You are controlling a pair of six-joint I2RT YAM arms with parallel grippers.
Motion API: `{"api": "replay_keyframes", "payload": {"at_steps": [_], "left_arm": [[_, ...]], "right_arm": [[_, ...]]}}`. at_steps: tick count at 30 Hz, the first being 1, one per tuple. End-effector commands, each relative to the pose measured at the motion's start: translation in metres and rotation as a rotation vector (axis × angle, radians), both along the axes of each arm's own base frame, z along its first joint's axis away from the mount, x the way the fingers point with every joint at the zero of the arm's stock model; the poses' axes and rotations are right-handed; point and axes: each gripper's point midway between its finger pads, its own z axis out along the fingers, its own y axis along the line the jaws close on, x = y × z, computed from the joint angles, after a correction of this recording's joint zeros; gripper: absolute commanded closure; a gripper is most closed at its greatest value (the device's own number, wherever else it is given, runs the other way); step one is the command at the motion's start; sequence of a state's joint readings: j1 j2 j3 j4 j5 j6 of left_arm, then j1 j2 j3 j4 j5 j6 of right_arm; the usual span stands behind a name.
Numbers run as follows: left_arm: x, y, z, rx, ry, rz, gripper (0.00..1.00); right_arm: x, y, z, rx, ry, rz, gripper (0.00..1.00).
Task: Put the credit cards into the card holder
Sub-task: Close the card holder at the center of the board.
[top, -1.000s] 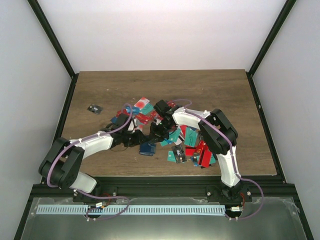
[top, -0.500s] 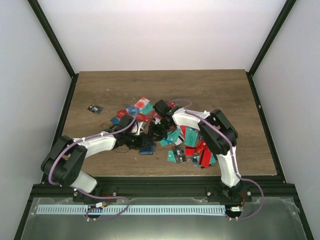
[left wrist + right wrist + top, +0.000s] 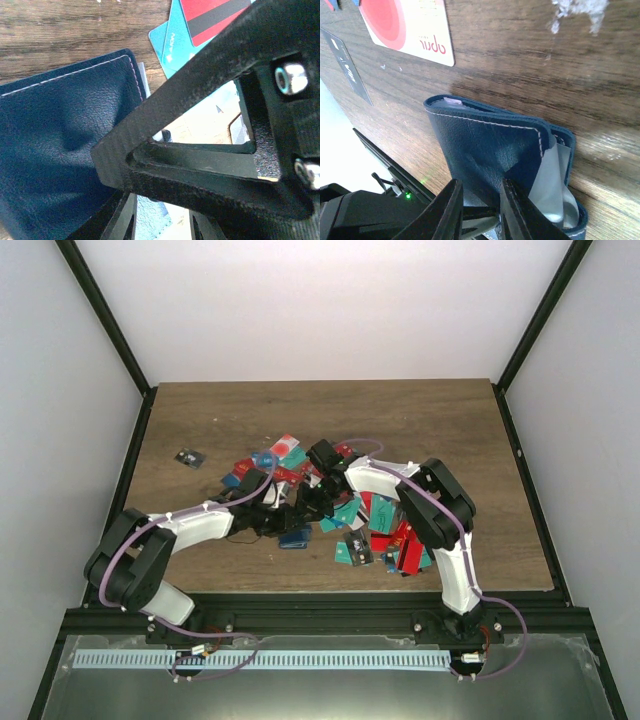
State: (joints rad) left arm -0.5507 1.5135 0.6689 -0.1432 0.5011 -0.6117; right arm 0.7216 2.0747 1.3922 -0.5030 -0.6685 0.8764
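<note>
Both arms reach to mid-table [image 3: 430, 420], tools meeting at the near-left edge of the credit cards [image 3: 372, 518] pile.

- Card holder [image 3: 490, 150]: navy, pale stitching, lying on the wood w/ its flap lifted and grey lining showing at the open edge. Top view: blue patch [image 3: 294, 538] just near of the 2 tools.
- R tool [image 3: 481, 189]: narrow, the 2 fingers straddle the holder's navy flap.
- L tool [image 3: 160, 222]: narrow gap, something pale between the fingers. Can't tell if gripped; view is mostly blocked by black framework. Holder [image 3: 55, 165] is right beside it.
- Loose nearby: white card [image 3: 410, 25] w/ red disc, teal card [image 3: 175, 42], red card [image 3: 210, 15] w/ dark stripe.
- 1 black chip [image 3: 187, 457] sits alone, far left, well apart from the pile.
</note>
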Motion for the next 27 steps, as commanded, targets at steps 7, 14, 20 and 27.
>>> {"api": "replay_keyframes", "payload": {"at_steps": [7,14,20,27], "left_arm": [[0.01,-0.002,0.001,0.03,-0.03,-0.003,0.7],[0.01,-0.004,-0.006,0.037,-0.017,-0.008,0.76],[0.016,-0.005,-0.006,0.041,-0.03,0.003,0.85],[0.021,-0.001,-0.001,0.077,-0.049,0.016,0.96]], "right_arm": [[0.006,-0.001,-0.008,-0.019,-0.026,-0.013,0.76],[0.006,0.0,-0.01,-0.017,-0.022,-0.012,0.76],[0.005,-0.001,-0.01,-0.019,-0.02,-0.012,0.77],[0.007,-0.002,-0.008,-0.02,-0.026,-0.01,0.77]]}}
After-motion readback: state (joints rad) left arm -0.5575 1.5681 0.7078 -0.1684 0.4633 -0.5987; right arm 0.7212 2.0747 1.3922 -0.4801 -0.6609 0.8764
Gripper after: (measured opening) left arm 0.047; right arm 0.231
